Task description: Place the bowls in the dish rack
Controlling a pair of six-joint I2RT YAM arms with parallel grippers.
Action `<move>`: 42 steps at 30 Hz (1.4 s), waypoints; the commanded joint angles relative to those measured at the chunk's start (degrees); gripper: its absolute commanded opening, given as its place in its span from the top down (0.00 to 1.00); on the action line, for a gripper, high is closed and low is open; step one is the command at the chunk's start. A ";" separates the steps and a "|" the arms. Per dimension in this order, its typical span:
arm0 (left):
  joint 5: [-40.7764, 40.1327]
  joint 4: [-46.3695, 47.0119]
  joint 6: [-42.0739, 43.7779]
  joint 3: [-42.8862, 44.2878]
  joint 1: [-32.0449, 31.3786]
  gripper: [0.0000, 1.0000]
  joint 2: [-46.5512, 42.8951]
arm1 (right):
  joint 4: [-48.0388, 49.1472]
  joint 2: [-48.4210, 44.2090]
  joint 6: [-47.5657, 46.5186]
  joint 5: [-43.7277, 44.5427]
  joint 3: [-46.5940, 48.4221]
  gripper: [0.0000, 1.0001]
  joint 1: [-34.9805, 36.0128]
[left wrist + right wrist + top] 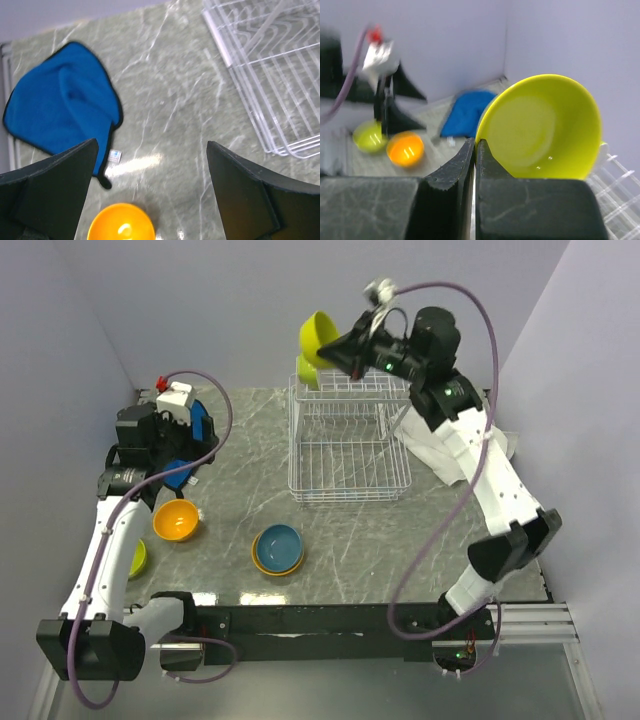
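My right jaws are pinched almost together on the rim of a lime green bowl (540, 125), its hollow turned sideways toward my wrist camera. I hold it in the air above the far left corner of the white wire dish rack (350, 475). A second lime green bowl (306, 370) sits just below it at that same corner, tipped on edge (whether it is seated in a divider slot I cannot tell).

My left jaws stand wide apart with nothing between them, hanging over the left side of the grey marbled worktop (165, 100). Below them is the orange bowl (121, 222), upright on the worktop. Beyond it a blue cloth (60, 110) lies flat toward the far left corner. A third lime green bowl (138, 558) rests at the worktop's left edge, half hidden by my left arm. The light blue bowl (280, 546) sits upright near the front middle, well apart from the rack (an orange edge shows beneath it). A white cloth (432, 452) lies crumpled just beside the rack's right side, under my right arm.
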 commanded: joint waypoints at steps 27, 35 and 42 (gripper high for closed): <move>4.01 -8.54 12.94 15.53 -0.19 0.03 16.37 | 53.67 28.71 71.96 -13.61 4.95 1.00 -18.23; 2.16 -7.83 12.85 15.79 -0.28 0.03 17.52 | 54.02 27.83 72.58 -10.01 1.17 1.00 -18.05; 1.19 -7.48 13.38 16.14 -1.16 0.03 18.39 | 52.26 28.36 71.96 -8.25 -0.15 1.00 -17.97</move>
